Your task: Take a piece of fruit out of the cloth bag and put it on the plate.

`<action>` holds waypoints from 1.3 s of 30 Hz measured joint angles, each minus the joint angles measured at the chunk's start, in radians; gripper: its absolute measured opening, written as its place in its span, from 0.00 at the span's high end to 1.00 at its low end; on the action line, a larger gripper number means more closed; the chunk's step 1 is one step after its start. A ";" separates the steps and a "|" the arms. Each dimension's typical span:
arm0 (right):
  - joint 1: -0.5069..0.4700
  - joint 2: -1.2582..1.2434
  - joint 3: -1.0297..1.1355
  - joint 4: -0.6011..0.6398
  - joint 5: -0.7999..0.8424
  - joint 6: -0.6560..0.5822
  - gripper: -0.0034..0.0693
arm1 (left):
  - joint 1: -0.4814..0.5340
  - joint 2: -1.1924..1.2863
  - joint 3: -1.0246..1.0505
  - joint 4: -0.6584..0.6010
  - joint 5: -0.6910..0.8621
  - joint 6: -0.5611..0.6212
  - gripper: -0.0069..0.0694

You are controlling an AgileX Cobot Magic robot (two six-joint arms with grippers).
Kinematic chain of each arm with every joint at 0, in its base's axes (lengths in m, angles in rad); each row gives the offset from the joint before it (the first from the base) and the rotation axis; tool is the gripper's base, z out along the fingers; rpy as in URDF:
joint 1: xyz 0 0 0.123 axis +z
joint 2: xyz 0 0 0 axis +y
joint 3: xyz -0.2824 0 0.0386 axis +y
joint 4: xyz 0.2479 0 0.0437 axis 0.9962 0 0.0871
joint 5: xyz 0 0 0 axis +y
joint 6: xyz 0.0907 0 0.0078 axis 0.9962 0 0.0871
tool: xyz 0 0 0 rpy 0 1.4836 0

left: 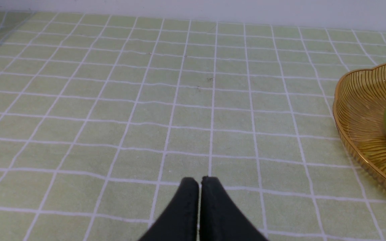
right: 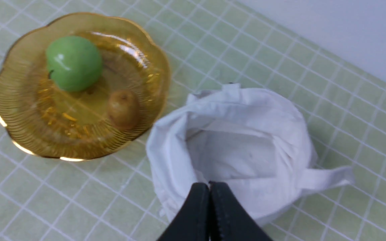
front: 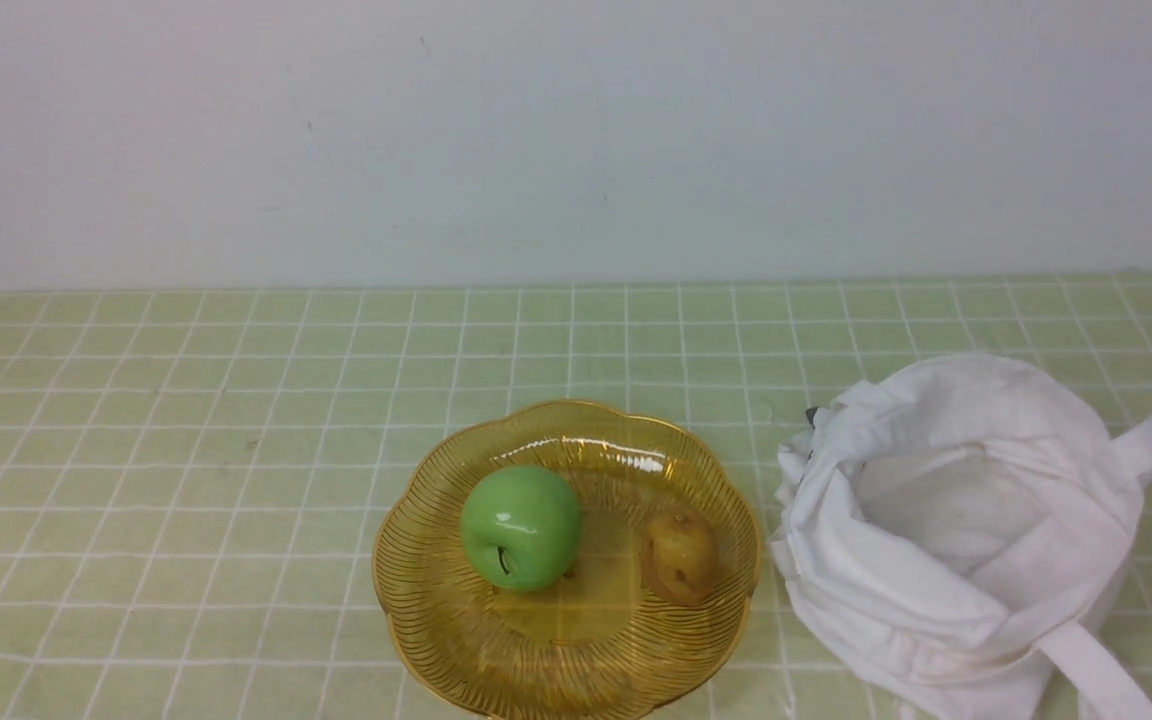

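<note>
The piece of fruit [front: 680, 556] lies on the plate [front: 406, 620] near the front edge of the desk [front: 186, 450], apart from the green apple [front: 521, 527] (same plate). The cloth bag [front: 896, 600] stands open just beside the plate, toward the right edge. Right claw [right: 209, 187]: fully closed, empty, above the bag. Left claw [left: 199, 182]: closed, empty, over the desk.

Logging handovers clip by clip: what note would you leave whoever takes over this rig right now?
Left gripper: shut, empty, over bare tablecloth.
Right gripper: shut, empty, near the cloth bag.
The piece of fruit lies on the plate, right of the green apple, not touching it. The bag sits open beside the plate; no fruit visible inside.
Done: fruit on plate. Left: apparently nothing.
</note>
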 joint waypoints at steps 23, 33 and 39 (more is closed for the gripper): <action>0.000 -0.608 0.817 -0.100 -0.940 0.131 0.97 | 0.000 0.000 0.000 0.000 0.000 -0.002 0.92; 0.000 -0.608 0.818 -0.101 -0.911 0.132 0.97 | 0.000 0.000 0.000 0.000 0.000 -0.006 0.92; 0.000 -0.608 0.818 -0.101 -0.880 0.132 0.97 | 0.000 0.000 0.000 0.000 0.000 -0.007 0.92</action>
